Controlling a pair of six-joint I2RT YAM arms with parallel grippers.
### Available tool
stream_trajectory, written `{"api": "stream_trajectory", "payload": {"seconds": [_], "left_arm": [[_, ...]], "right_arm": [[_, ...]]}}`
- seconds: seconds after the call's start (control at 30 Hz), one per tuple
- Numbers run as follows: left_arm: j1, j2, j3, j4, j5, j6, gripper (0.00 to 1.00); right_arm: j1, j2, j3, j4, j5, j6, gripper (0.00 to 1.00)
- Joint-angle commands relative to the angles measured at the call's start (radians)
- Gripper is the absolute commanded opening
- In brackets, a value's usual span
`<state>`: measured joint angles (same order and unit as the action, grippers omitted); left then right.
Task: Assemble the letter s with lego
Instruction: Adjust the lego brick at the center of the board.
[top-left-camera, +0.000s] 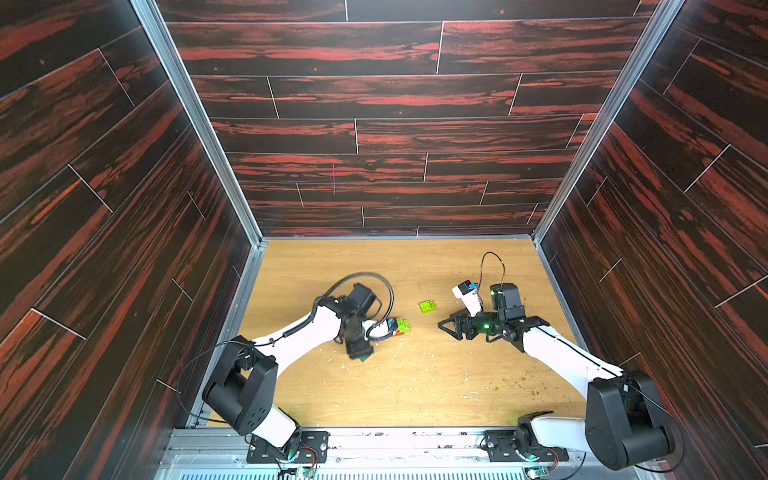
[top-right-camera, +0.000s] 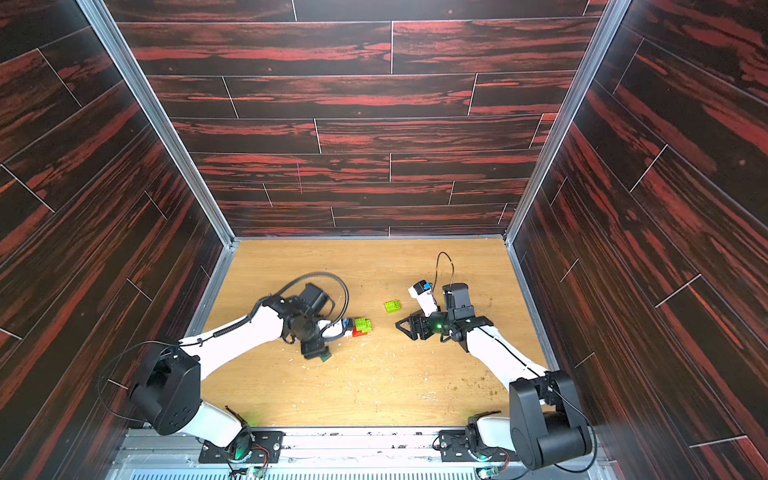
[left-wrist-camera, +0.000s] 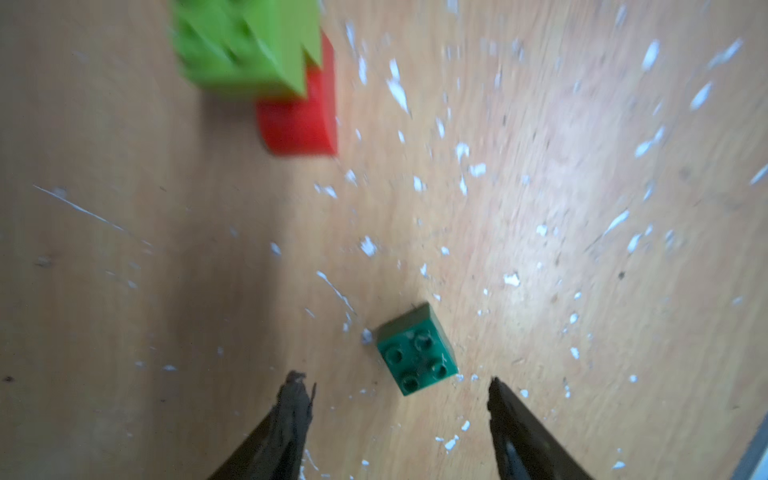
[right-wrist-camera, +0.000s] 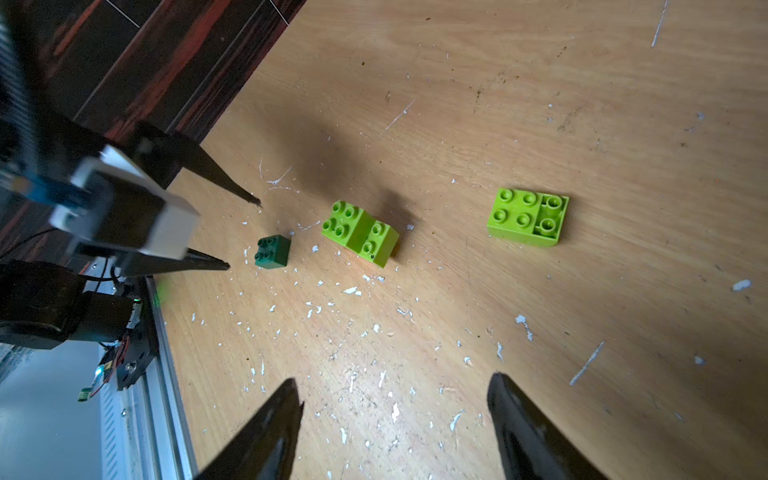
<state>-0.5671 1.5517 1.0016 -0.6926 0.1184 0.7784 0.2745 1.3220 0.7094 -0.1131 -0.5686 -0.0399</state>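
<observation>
left hand (right-wrist-camera: 244, 234) open, empty; dark green brick (left-wrist-camera: 415, 357) sits just off its tips, left of bench (top-left-camera: 415, 395) centre. jaws are best squared to its skewed sides before closing. right hand (right-wrist-camera: 395, 378) open, empty.

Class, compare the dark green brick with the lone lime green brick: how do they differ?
The dark green brick is smaller, with four studs; the lone lime green brick shows six. The dark one lies just off the open left gripper; the lime one lies alone. Both sit studs-up, unjoined.
</observation>
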Motion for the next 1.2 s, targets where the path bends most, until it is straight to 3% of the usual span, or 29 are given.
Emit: {"api": "stream_trajectory", "payload": {"seconds": [0.0,0.27,0.53,0.7,1.17], "left_arm": [[0.006,-0.001,-0.011,0.035,-0.075,0.050,0.70],[0.003,0.074,-0.012,0.013,-0.125,0.094,0.70],[-0.001,0.120,0.004,0.016,-0.105,0.099,0.70],[-0.007,0.163,0.033,0.022,-0.105,0.105,0.66],[-0.013,0.195,0.082,0.031,-0.010,0.083,0.64]], "right_arm": [[-0.002,-0.028,0.004,-0.010,-0.020,0.008,0.74],[-0.002,-0.028,-0.007,-0.002,-0.021,0.005,0.74],[-0.002,-0.026,-0.010,0.004,-0.026,0.005,0.74],[-0.002,-0.030,-0.010,0.003,-0.028,0.005,0.74],[-0.002,-0.022,-0.011,0.007,-0.034,0.008,0.74]]}}
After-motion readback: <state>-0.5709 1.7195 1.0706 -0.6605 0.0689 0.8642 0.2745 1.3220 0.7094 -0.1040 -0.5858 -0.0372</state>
